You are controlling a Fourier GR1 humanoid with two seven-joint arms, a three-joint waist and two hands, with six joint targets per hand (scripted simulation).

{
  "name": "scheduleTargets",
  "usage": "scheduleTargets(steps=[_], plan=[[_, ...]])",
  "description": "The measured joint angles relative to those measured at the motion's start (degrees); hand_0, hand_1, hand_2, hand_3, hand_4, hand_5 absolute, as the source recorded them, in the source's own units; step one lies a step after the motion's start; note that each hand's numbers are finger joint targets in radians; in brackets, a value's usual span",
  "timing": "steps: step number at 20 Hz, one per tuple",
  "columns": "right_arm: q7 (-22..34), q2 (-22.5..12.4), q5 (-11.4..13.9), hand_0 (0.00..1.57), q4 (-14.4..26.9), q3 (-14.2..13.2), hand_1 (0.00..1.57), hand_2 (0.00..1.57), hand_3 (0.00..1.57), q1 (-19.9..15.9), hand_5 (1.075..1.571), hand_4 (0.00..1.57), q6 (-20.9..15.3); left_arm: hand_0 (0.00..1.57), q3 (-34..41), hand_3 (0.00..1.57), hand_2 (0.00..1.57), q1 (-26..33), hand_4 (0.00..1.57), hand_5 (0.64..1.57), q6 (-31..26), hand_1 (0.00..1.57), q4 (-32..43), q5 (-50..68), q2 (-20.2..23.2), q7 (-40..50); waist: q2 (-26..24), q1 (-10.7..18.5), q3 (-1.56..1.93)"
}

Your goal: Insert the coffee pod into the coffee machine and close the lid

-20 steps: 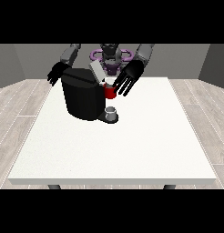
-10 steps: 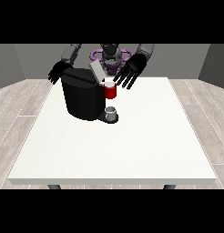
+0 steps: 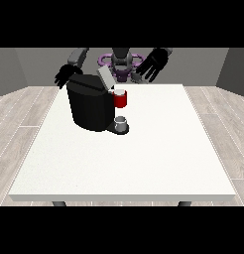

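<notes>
The black coffee machine [image 3: 89, 106] stands on the left half of the white table [image 3: 158, 149]. Its grey lid [image 3: 104, 77] is tilted up, open. A red thing at the machine [image 3: 121, 99] sits at its front, and a grey thing [image 3: 122, 122] rests on the machine's base below it. The hand at the view's right [image 3: 152, 63] hovers above and to the right of the machine with straight, spread fingers, touching nothing. The hand at the view's left [image 3: 65, 77] hangs behind the machine's left top corner, its fingers relaxed and empty.
The robot's torso [image 3: 122, 62] is behind the table's far edge. Grey walls and a wooden floor surround the table.
The hand at the view's right has lifted up and away from the red thing, toward the right and the robot's shoulder. The other hand has barely moved.
</notes>
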Motion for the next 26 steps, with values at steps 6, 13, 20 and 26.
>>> scheduleTargets(steps=[6, 13, 20, 26], plan=[[0.07, -0.88, -0.71, 0.0, 0.05, -1.43, 0.0, 0.0, 0.0, 4.07, 1.571, 0.49, 0.08, 0.0, 7.7, 0.0, 0.0, 7.12, 0.0, 1.571, -0.45, 0.0, -0.48, 10.48, -6.22, -2.52, -6.87, 4.04, -0.04], [2.0, -2.96, 0.75, 0.0, -3.4, 0.64, 0.0, 0.0, 0.0, 7.56, 1.571, 0.37, 2.13, 0.0, 11.74, 0.0, 0.0, 17.17, 0.21, 1.571, -1.67, 0.0, -1.46, 17.27, -10.16, -4.27, -14.49, 7.33, -0.04], [8.09, -5.96, -0.16, 0.0, -9.32, 2.31, 0.0, 0.0, 0.0, 3.53, 1.571, 0.0, 6.01, 0.0, 13.21, 0.0, 0.0, 23.4, 0.0, 1.571, -2.11, 0.0, -3.38, 21.42, -13.13, -3.97, -17.82, 9.72, -0.02], [9.24, -7.01, -0.43, 0.0, -10.52, 3.03, 0.0, 0.0, 0.0, 1.29, 1.571, 0.0, 8.36, 0.0, 12.44, 0.0, 0.0, 28.13, 0.0, 1.571, -4.39, 0.0, -7.65, 25.1, -15.95, -3.2, -17.8, 13.55, -0.01]])
